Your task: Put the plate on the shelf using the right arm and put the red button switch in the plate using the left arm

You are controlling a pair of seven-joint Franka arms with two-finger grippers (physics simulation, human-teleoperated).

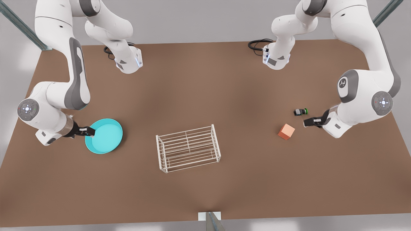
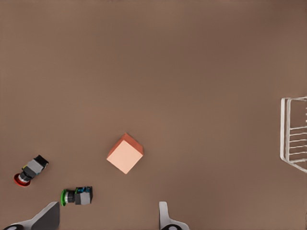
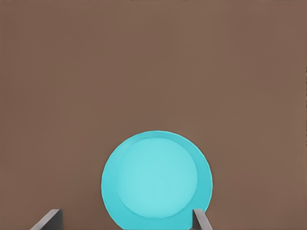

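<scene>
The turquoise plate [image 1: 104,136] [image 3: 156,179] lies flat on the brown table at the front view's left. My right gripper [image 1: 90,131] [image 3: 125,221] hangs open at the plate's rim on the arm's side, holding nothing. The white wire shelf [image 1: 188,148] [image 2: 293,134] stands mid-table, with nothing on it. The red button switch [image 2: 29,171] lies on its side on the table, close to the green-capped switch [image 2: 76,196] [image 1: 300,111]. My left gripper [image 1: 310,122] [image 2: 106,221] hovers open at the front view's right, beside the green-capped switch, gripping nothing.
An orange cube [image 1: 286,131] [image 2: 125,153] sits between the switches and the shelf. Both arm bases [image 1: 128,62] stand at the table's far edge with black cables. A post [image 1: 212,221] rises at the near edge.
</scene>
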